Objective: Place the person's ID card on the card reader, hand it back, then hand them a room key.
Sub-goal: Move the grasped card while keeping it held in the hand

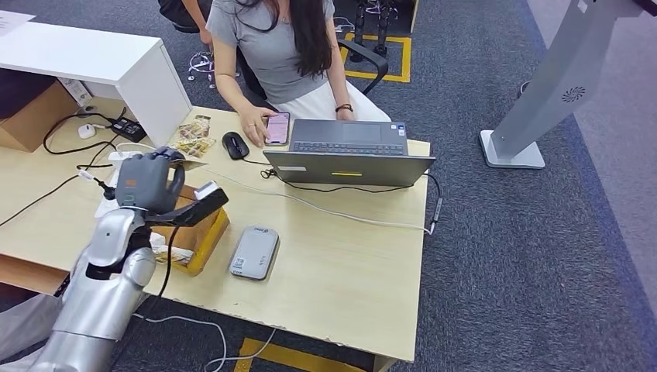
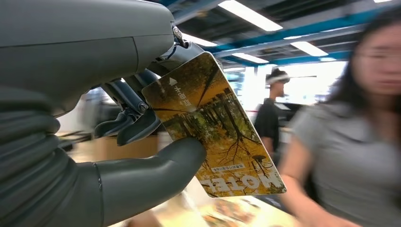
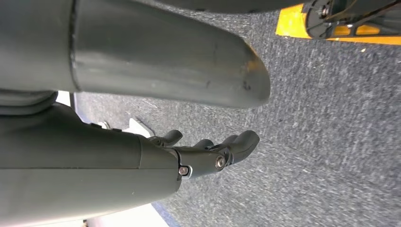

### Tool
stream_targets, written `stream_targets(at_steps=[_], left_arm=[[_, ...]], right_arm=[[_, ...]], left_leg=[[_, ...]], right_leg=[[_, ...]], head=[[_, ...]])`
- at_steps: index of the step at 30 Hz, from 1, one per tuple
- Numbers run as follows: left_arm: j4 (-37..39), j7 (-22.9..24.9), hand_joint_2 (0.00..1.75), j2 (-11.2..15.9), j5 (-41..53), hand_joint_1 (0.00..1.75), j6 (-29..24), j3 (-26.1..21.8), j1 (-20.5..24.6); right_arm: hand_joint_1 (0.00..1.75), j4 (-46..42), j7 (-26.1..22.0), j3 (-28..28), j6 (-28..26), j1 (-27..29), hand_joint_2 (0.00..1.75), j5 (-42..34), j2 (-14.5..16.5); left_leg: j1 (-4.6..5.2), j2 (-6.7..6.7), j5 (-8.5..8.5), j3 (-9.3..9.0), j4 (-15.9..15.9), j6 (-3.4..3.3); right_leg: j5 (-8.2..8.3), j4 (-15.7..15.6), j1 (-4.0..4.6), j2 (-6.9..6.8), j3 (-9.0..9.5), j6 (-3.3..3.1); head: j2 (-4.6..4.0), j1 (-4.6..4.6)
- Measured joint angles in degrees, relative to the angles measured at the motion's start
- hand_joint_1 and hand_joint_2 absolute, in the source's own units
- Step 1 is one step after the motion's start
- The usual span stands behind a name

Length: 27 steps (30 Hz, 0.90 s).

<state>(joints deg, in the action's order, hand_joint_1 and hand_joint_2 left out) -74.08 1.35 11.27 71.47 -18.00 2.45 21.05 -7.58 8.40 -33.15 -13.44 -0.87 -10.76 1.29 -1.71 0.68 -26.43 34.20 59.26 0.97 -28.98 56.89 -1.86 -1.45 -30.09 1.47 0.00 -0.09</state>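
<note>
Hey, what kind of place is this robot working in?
Probably a mock hotel check-in desk set up in an office or lab: the left hand holds a HOTEL key card, with a card reader and laptop on the desk.

head view high over the desk (image 1: 333, 263), facing down; wrist views close behind each hand; person (image 1: 271, 46) shared

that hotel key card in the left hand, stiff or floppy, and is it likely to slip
Probably stiff: the key card juts well past the left hand without drooping. It looks thin and light for its size. Its glossy printed face suggests it may be slippery, and the thumb presses only near one edge, so a nudge could perhaps pivot it.
</note>
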Motion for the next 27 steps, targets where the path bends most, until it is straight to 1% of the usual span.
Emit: stream_targets(at_steps=[2, 4, 11, 21, 27], left_arm=[[0.12, 0.45, 1.75, -1.20, -0.31, 1.75, -0.27, 1.95, -0.15], [0.17, 0.68, 1.75, -1.78, -0.75, 1.75, -0.43, 3.02, -0.16], [0.42, 0.64, 1.75, -2.76, -1.91, 1.75, 0.27, 4.41, -0.52], [0.87, 0.57, 1.75, -3.37, -2.04, 1.75, 0.60, 5.05, -1.60], [1.77, 0.59, 1.75, -3.47, -1.47, 1.75, 2.33, 5.74, -1.73]], right_arm=[[0.00, -0.04, -0.03, -0.07, 0.00, -0.06, 0.00, -0.01, 0.00], [0.00, -0.05, -0.03, -0.17, 0.00, -0.02, 0.00, -0.02, 0.00], [0.00, -0.05, -0.03, -0.79, 0.56, 0.00, 0.00, 0.61, 0.00], [0.00, -0.05, -0.05, -1.02, 0.72, 0.01, 0.00, 0.79, 0.00], [0.00, -0.05, -0.08, -1.04, 0.79, 0.00, 0.00, 0.66, 0.00]], left_leg=[[0.00, 0.08, 0.00, 0.01, 0.00, 0.00], [0.00, 0.09, 0.01, 0.01, 0.01, -0.01], [-0.04, 0.08, 0.02, 0.02, -0.01, -0.01], [-0.03, 0.07, 0.02, 0.04, 0.00, -0.01], [-0.03, 0.07, 0.02, 0.04, 0.00, -0.01]], right_leg=[[0.03, 0.00, 0.00, 0.06, -0.05, 0.01], [0.03, 0.01, 0.01, 0.07, -0.08, 0.00], [0.02, 0.04, 0.04, 0.07, -0.10, 0.00], [0.02, 0.02, 0.03, 0.06, -0.10, 0.00], [0.02, 0.03, 0.04, 0.06, -0.11, 0.00]], head=[[0.00, -0.01], [0.00, -0.02], [0.00, -0.02], [0.00, -0.02], [0.00, -0.02]])
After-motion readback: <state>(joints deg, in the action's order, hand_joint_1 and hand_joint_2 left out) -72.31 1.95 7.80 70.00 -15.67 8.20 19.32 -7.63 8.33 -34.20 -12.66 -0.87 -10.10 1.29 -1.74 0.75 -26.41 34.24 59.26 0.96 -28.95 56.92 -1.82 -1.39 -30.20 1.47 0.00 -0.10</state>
